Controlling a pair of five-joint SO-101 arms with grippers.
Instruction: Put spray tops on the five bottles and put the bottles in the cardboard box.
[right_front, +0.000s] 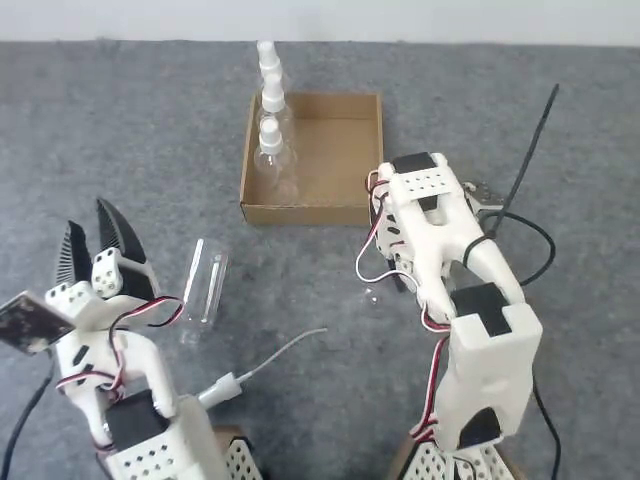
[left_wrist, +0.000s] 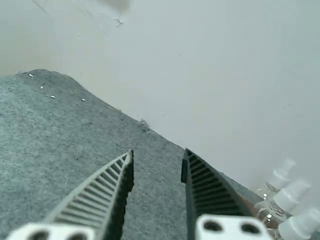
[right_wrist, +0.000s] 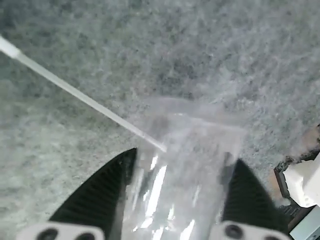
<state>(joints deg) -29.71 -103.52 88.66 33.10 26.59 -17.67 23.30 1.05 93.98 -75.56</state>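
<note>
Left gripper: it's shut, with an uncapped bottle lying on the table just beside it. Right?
Not quite. The left gripper is open, jaws spread with nothing between them, as the high view shows. The uncapped bottle does lie on the table beside it.

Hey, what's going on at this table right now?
This is partway through capping spray bottles and boxing them. The right gripper is opening its jaws around an uncapped bottle, close to the thin tube of a loose spray top. The left gripper hovers open and empty beside a second uncapped bottle lying flat. Three capped bottles stand along the left side of the cardboard box.
</note>
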